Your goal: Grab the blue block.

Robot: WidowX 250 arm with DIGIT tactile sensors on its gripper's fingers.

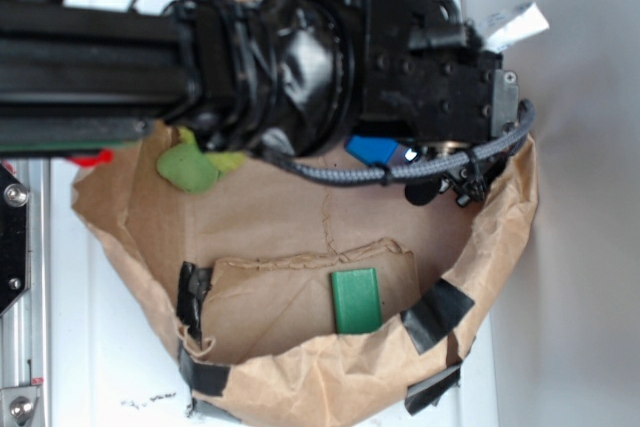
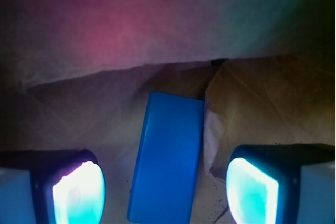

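Pincer [image 2: 165,192] sits spread wide with the blue block [image 2: 168,156] lying flat on the brown paper [image 2: 252,108] right between its fingers [image 2: 79,192], lined up lengthwise, probably for squeezing the long sides.

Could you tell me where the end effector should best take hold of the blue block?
Grip the blue block across its two long side faces, coming straight down. It lies flat on the paper bag, and the open end effector already has one finger on each side.

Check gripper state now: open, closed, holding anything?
Gripper: open, holding nothing. The fingers stand apart on either side of the blue block, not touching it, inside the brown paper bag.
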